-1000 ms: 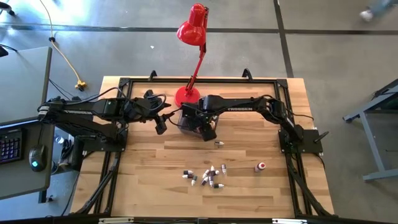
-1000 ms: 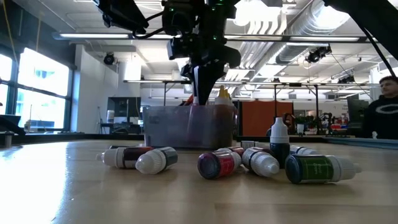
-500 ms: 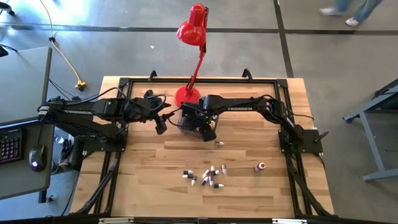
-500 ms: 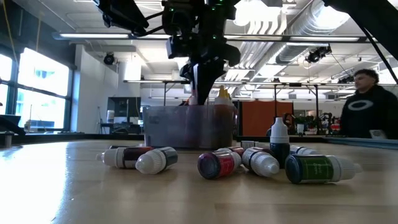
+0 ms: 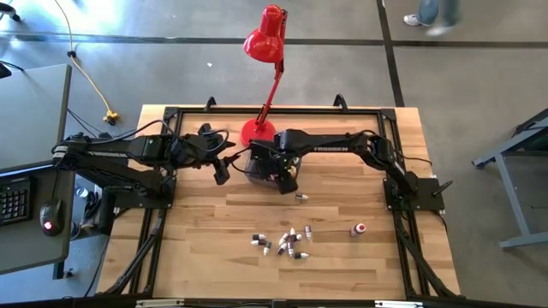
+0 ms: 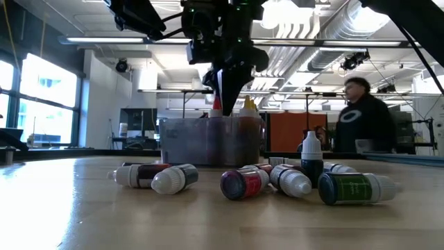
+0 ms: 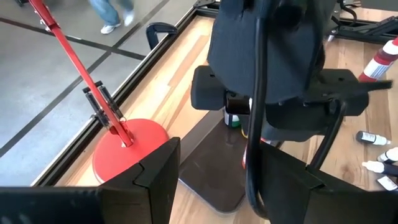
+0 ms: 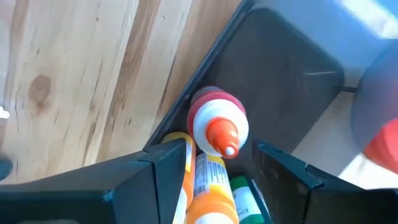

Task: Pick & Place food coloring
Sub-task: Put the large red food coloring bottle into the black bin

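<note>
While my right gripper (image 8: 211, 171) hangs over the dark translucent plastic tub (image 5: 257, 168), its fingers stand apart on either side of a small squeeze bottle with a red collar and an orange nozzle (image 8: 216, 127); I cannot tell whether they touch it. That bottle stands nozzle-up inside the tub, against the wall, beside a yellow-orange bottle (image 8: 208, 186) and a green-labelled one (image 8: 241, 198).

Seen from above, the tub sits near the middle of the pale wooden table (image 5: 197, 231), at its far side. At five o'clock from the tub one stray bottle (image 5: 300, 198) lies alone. Nearer the front edge lies the main cluster of little bottles (image 5: 282, 243), white caps pointing every way, and at three o'clock from that cluster one red-capped bottle (image 5: 359, 229) stands apart. So most of the work lies ahead, I judge.

My left gripper (image 5: 222, 170) waits at nine o'clock from the tub, fingers spread and holding nothing. Behind the tub, at twelve o'clock, rises the red desk lamp (image 5: 264, 43).

Risks from here: if I lift with a finger snagged on the orange nozzle, the bottle could tip against its neighbours or come back out. My fingers could also drag on the tub wall and shove the tub toward the lamp base (image 7: 127, 152).
</note>
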You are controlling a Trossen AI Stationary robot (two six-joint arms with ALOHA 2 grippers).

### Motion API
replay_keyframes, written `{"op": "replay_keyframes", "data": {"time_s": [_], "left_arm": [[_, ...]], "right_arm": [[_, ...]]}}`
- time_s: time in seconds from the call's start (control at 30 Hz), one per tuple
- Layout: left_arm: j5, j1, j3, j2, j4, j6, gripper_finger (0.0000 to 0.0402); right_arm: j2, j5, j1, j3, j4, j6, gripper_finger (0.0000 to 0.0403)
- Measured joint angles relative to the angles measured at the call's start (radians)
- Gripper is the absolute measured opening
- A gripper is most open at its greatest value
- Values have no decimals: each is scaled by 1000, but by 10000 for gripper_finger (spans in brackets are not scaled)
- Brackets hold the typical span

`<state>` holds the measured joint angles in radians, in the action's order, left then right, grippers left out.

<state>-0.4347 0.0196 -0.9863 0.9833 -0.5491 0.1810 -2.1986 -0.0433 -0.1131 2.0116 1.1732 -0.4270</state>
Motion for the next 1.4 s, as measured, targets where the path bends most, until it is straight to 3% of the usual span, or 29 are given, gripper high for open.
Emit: {"op": "replay_keyframes", "data": {"time_s": [0.4, 0.7, 0.83, 1.1, 1.27, 1.4], "left_arm": [[0, 0, -4, -2, 24, 4, 188], [11, 1, -3, 0, 191, 3, 189], [58, 2, -1, 0, 298, 9, 189], [290, 0, 2, 0, 427, 9, 188], [442, -1, 2, 0, 412, 11, 188], [503, 0, 2, 0, 413, 11, 188]], "right_arm": [[-1, -10, 8, 186, 112, 12, 178], [9, 68, 57, 344, 387, 129, 178], [97, 50, 104, 250, 395, 270, 178], [273, 77, 197, 63, 396, 507, 178], [472, 70, 279, -217, 375, 646, 178], [644, 114, 360, -475, 239, 841, 178]]}}
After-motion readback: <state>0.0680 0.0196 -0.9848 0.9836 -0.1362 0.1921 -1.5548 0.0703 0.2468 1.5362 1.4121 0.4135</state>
